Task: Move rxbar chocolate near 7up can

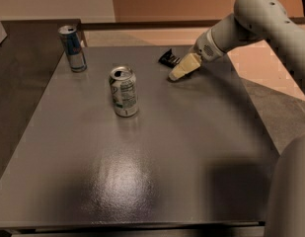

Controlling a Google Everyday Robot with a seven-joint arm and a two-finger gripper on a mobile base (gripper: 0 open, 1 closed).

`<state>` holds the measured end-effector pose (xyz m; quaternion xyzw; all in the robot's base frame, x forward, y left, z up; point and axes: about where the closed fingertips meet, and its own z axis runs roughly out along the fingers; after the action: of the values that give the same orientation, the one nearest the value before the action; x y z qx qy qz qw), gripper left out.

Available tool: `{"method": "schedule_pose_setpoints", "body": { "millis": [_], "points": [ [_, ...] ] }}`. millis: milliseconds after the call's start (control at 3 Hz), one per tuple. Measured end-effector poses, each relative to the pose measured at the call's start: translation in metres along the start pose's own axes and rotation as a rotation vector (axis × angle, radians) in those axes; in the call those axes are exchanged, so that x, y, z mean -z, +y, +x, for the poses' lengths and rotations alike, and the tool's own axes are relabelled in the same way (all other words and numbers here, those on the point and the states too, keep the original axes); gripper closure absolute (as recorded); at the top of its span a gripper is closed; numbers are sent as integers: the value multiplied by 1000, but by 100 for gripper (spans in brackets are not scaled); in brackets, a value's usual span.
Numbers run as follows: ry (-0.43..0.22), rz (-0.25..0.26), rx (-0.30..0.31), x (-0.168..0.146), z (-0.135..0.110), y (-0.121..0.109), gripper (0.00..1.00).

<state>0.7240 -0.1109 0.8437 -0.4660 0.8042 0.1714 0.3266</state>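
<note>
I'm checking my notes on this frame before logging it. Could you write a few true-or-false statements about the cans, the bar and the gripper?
1. The rxbar chocolate lies near the far edge of the table. True.
2. The 7up can lies on its side. False: it stands upright.
3. The gripper is low over the table, close beside the rxbar chocolate. True.
4. The blue can stands between the 7up can and the bar. False: it stands at the far left, left of the 7up can.

The gripper (pixel 180 69), right of the 7up can (pixel 124 91), hides one end of the rxbar chocolate (pixel 167 58), whose lettering is unreadable; the arm (pixel 260 14) is cut off farther right.
</note>
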Motion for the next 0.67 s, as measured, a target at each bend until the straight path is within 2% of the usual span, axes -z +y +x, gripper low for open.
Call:
{"method": "schedule_pose_setpoints", "body": {
  "millis": [667],
  "points": [
    [6,-7,-1,-1,5,-4,64]
  ]
}}
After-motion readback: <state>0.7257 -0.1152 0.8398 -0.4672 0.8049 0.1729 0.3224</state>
